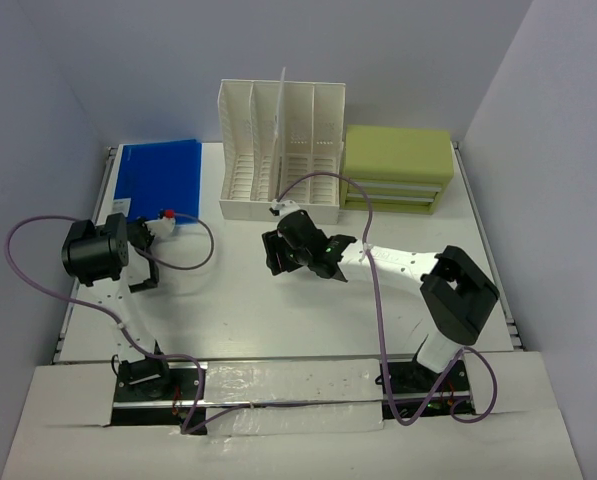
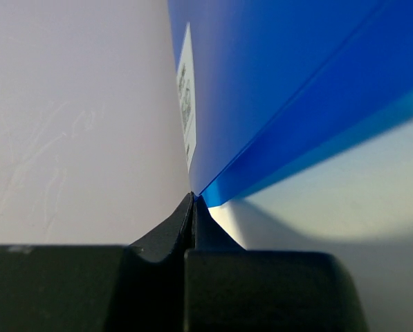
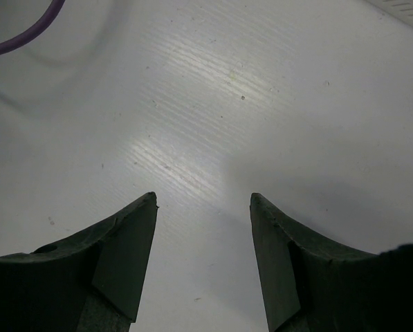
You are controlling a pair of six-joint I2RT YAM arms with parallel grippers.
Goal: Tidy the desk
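Top external: white worktop [image 1: 228, 300] in the middle of the view, thin metal rails along its left and right edges. Blue folder [image 1: 160, 178] at the far left corner. White file rack [image 1: 278, 150] mid far edge, green drawer box [image 1: 396, 168] just beside it toward the far right corner. Left tool [image 1: 158, 228] at the folder's near edge. Right tool [image 1: 280, 252] over bare worktop near the centre, on the near side of the rack.

Left wrist: the 2 fingers [image 2: 168, 232] pressed together, no gap, pinching the folder's corner. White label [image 2: 185, 97] on the folder's edge, print too blurred to read.

Right wrist: 2 fingers [image 3: 126, 249] spread wide, nothing between them, only bare worktop below. Purple cable [image 3: 23, 36] crosses the upper left corner of this view.
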